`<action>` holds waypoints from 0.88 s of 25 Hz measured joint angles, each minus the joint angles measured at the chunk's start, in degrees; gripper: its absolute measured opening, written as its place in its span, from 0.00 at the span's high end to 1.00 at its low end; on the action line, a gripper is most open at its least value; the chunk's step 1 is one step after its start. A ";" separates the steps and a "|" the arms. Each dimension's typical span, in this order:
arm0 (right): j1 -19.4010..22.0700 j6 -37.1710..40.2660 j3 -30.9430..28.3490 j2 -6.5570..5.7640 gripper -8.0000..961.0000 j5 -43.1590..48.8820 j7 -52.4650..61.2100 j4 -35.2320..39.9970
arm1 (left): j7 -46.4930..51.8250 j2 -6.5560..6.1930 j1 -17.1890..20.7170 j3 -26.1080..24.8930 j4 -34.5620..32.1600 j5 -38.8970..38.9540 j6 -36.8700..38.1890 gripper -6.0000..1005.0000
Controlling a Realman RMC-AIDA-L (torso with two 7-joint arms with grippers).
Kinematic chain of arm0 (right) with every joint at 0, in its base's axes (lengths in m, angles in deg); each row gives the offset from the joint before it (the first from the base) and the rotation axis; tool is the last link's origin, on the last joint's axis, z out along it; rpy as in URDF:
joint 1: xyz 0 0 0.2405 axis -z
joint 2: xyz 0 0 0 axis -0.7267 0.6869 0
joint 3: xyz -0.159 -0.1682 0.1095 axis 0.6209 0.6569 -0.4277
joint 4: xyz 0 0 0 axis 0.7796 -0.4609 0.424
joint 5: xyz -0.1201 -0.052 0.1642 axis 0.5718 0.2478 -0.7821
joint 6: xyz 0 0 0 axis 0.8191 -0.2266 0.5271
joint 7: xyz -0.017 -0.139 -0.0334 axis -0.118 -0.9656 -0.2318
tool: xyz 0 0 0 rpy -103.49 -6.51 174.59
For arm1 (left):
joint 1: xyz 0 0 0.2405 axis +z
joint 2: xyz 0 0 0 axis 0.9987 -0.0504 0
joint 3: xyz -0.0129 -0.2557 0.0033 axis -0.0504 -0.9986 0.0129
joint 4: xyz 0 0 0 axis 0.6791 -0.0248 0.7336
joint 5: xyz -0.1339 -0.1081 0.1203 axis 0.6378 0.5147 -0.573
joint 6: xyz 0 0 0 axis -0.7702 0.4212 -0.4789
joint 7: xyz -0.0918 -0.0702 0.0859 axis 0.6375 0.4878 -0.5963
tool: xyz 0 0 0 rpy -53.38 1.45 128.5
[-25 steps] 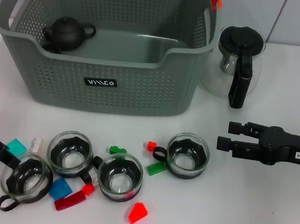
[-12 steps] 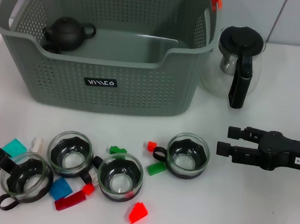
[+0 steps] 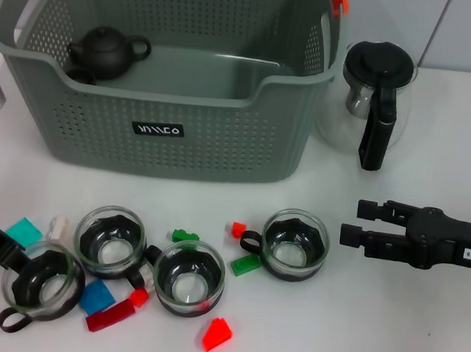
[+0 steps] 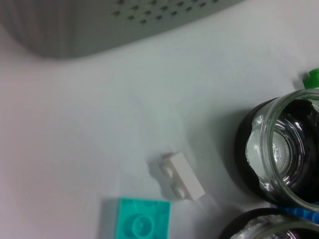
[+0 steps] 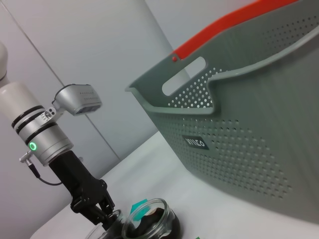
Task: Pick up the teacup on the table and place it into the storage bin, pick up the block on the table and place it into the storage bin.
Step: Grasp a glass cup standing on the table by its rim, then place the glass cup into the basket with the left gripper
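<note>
White table; left pincer grips teacup; right pincer apart.

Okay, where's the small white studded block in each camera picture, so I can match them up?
Head view: the small white studded block lies at lower left, beside the turquoise block.
Left wrist view: near centre, next to the turquoise block.
Right wrist view: not visible.
Shared landmark: the grey perforated storage bin.
</note>
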 joint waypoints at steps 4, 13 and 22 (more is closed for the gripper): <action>0.04 0.06 -0.06 -0.01 0.05 0.00 0.00 0.00 | 0.01 0.35 -0.01 0.63 -0.59 0.00 -0.05 0.80; -0.01 -0.12 -0.08 -0.09 0.05 0.00 0.00 0.00 | 0.14 0.78 -0.04 2.13 -1.98 0.00 0.45 0.95; -0.12 -0.26 -0.07 -0.09 0.05 0.00 0.00 0.00 | -1.26 -0.96 -0.89 -1.90 -9.09 4.53 9.45 0.95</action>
